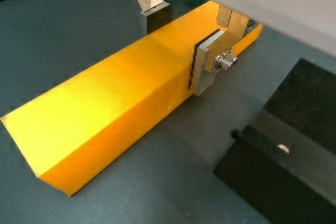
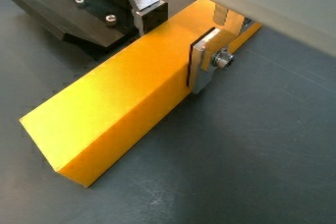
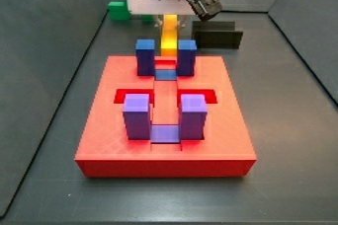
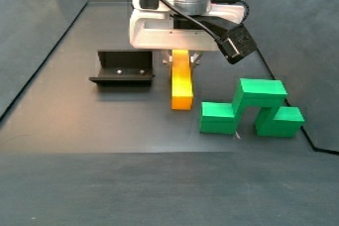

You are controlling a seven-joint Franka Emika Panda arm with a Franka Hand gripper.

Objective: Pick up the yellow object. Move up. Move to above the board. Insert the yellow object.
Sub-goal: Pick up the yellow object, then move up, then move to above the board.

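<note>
The yellow object (image 1: 105, 110) is a long yellow-orange bar lying flat on the dark floor; it also shows in a wrist view (image 2: 112, 110) and in both side views (image 3: 171, 37) (image 4: 181, 83). My gripper (image 1: 182, 46) straddles it near its middle, with one silver finger (image 1: 207, 63) flat against its side and the dark pad of the other finger (image 1: 153, 17) at its far edge, shut on it. The gripper also shows in the other views (image 2: 176, 43) (image 3: 172, 14) (image 4: 181, 52). The red board (image 3: 106, 130) with blue-purple posts (image 3: 137, 115) lies apart from the bar.
The black fixture (image 4: 122, 68) stands on the floor close beside the bar, seen in other views too (image 1: 282, 144) (image 2: 79, 17) (image 3: 219, 35). Green blocks (image 4: 252, 109) sit on the bar's other side, showing in both side views (image 3: 119, 10).
</note>
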